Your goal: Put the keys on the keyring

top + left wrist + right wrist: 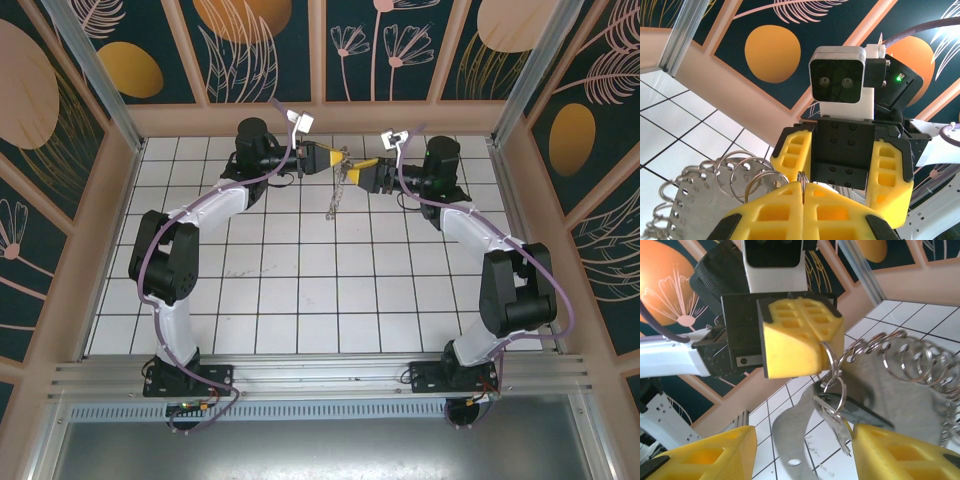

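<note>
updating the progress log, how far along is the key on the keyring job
Looks done: a key hangs from a small ring on the keyring. In hand: the left gripper is shut on the keyring, holding it above the table. The right gripper is open, jaws either side of the key, not gripping. Left: probably just setting the keyring down.

- Keys [852, 412]: small, with a dark head and a pale metal blade; dangling tilted from a little split ring, blade pointing down, clear of the floor, just in front of the plate.
- Keyring [900, 357]: flat grey metal plate fringed with many silvery split rings; hanging in the air, drooping chain-like, pinched at one top ring by the left gripper [805, 320].
</note>
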Tool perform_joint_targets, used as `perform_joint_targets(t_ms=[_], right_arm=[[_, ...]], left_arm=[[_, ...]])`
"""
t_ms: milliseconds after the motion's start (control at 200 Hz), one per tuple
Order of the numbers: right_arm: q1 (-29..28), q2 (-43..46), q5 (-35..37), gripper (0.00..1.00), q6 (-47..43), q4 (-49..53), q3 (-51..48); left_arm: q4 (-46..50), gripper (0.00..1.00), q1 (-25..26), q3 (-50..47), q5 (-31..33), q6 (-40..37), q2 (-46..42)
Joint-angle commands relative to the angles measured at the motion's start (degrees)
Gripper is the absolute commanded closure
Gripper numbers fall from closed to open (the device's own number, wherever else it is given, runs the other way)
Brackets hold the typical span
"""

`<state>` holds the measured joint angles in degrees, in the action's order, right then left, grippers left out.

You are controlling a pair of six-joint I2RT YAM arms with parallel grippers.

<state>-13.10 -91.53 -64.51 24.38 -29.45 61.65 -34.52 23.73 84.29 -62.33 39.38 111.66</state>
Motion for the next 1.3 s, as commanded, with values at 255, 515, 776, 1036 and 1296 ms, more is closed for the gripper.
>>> perform_joint_targets(t_ms=[255,515,776,1036,1296], right_arm=[[0.05,0.00,3.87,0.46,3.51,-7.61,-2.35],[-0.41,-1.52,4.54,0.46,4.87,-9.28,-1.91],[-1.28,-3.53,4.29,0.59,5.22,-9.65,-0.94],[-2.30,-3.61,2.86,1.00,4.76,-10.21,-2.08],[-3.82,-3.96,2.14,1.00,2.55,-7.89,-2.02]], left_arm=[[-4.05,1.00,-0.26,0.69,-0.10,1.05,-3.29],[-4.47,1.00,-0.30,1.22,-0.17,1.76,-3.12],[-4.76,1.00,-0.26,1.21,0.10,1.93,-2.94],[-5.18,1.00,-0.26,1.23,0.18,2.17,-2.71],[-7.34,1.00,-0.26,0.86,0.45,3.58,-2.26]])
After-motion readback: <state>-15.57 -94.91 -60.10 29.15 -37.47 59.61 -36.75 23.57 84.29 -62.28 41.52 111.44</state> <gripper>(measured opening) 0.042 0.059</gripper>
